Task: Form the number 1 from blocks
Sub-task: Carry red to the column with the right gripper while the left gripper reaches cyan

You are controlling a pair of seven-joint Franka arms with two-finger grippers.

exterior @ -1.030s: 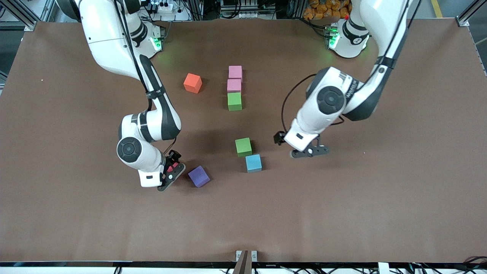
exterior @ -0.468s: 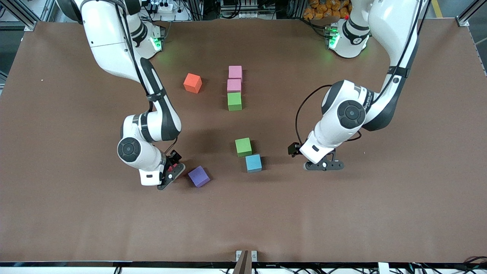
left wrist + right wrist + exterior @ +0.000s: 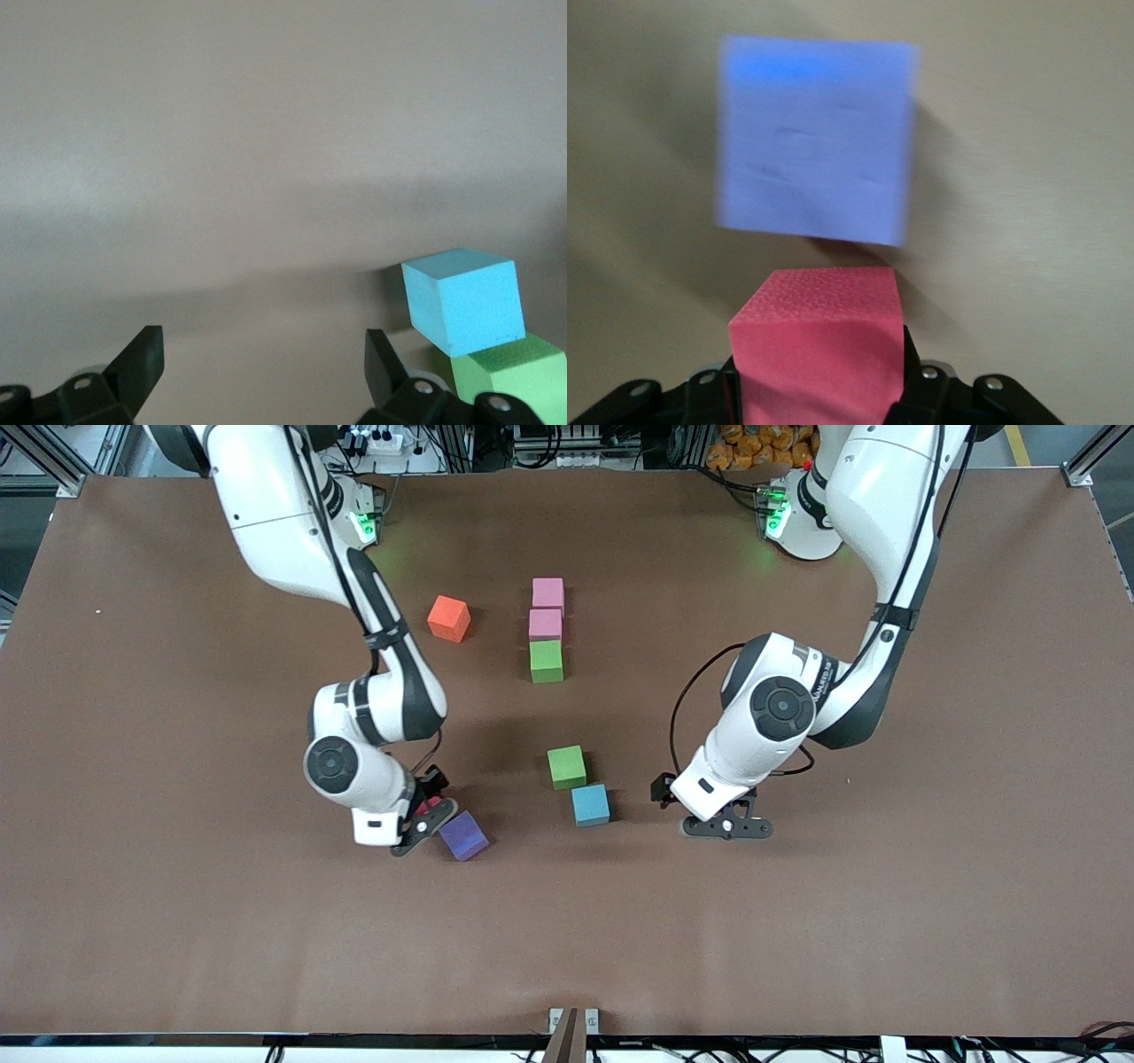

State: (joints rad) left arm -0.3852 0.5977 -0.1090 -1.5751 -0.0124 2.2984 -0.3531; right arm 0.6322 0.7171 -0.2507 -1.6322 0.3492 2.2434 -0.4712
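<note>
A: Since the earlier frame, right gripper (image 3: 429, 821) has shifted toward the purple block (image 3: 463, 835), clamped on the red block (image 3: 819, 341).

B: Left gripper (image 3: 726, 825)?

A: Spread, empty, beside the blue block (image 3: 590, 804).

B: Progress?

A: Three blocks (image 3: 547, 630) form a column. Judged under half done; orange block (image 3: 448, 618), green block (image 3: 566, 767) and others remain loose.

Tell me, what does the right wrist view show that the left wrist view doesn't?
Only the right wrist view shows the red block clamped in the right gripper, with the purple block on the table just past it. Only the left wrist view shows the blue block touching a green block, past the open left gripper. Both show the bare brown table.
</note>
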